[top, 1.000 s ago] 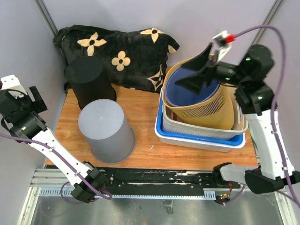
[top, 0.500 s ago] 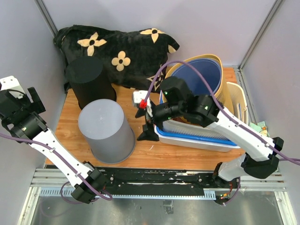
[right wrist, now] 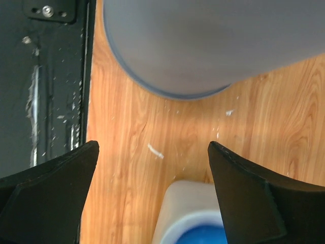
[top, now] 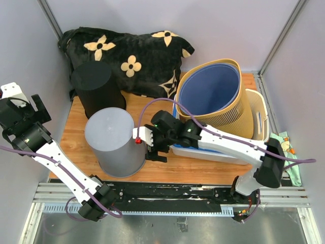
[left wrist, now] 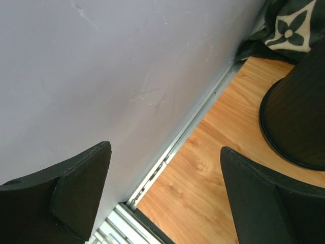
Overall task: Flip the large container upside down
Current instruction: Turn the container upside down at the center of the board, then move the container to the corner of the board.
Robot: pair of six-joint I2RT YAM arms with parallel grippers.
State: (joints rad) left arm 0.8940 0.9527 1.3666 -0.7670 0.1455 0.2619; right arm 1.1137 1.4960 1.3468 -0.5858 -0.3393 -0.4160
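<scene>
We see the grey bin (top: 114, 140) standing mouth-down on the bench (top: 152, 109), front left, its closed base facing up. The right claw (top: 151, 145) sits low just beside the bin's right wall, jaws spread wide and gripping nothing; whether a finger touches the bin we cannot tell. The left claw (left wrist: 166, 147) hangs by the left wall (left wrist: 101, 61), likewise released and empty, near a black bin (top: 96, 86).
</scene>
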